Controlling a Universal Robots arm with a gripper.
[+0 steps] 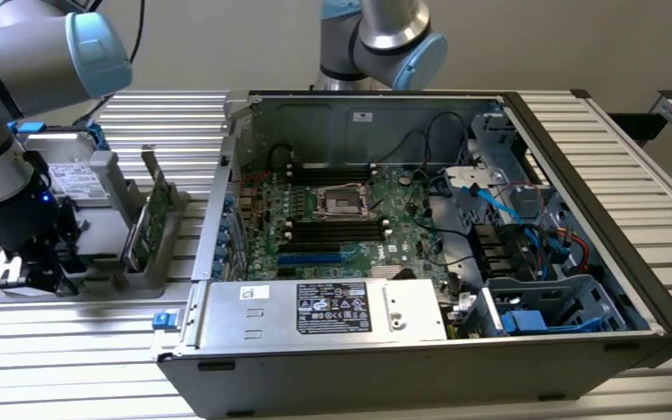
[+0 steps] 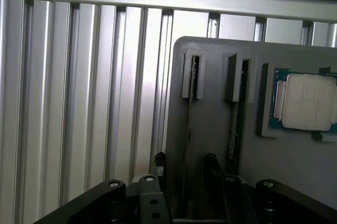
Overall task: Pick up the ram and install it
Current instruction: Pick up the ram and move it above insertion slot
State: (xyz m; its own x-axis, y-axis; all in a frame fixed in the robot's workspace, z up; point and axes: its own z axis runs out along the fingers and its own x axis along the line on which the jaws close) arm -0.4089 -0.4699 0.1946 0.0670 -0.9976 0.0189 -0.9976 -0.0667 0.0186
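1. In the wrist view the ram [image 2: 188, 129] stands on edge in a slot of the grey holder [image 2: 295, 171]. It is seen edge-on as a thin dark line.
2. The gripper [image 2: 185, 162] straddles it. One black finger [image 2: 210, 165] sits on one side of the stick and the other finger on the opposite side, so the jaws are open with the ram between them.
3. A narrow gap seems to remain on each side, though I cannot tell for certain whether either pad touches the board.
4. A second thin board [image 2: 235, 119] stands in the neighbouring slot, and a square silver processor chip [image 2: 308, 102] lies flat just beyond it.
5. The exterior view adds the wider scene (the wrist camera is too close for this). The gripper [image 1: 35, 267] hangs low over the holder [image 1: 102, 280] on the slatted tabletop [image 1: 56, 332], to the exterior view's left of the open computer case [image 1: 593, 289].
6. A taller green expansion card [image 1: 140, 229] stands upright in the holder, between the gripper and the case.
7. Inside the case the motherboard [image 1: 348, 219] lies exposed.
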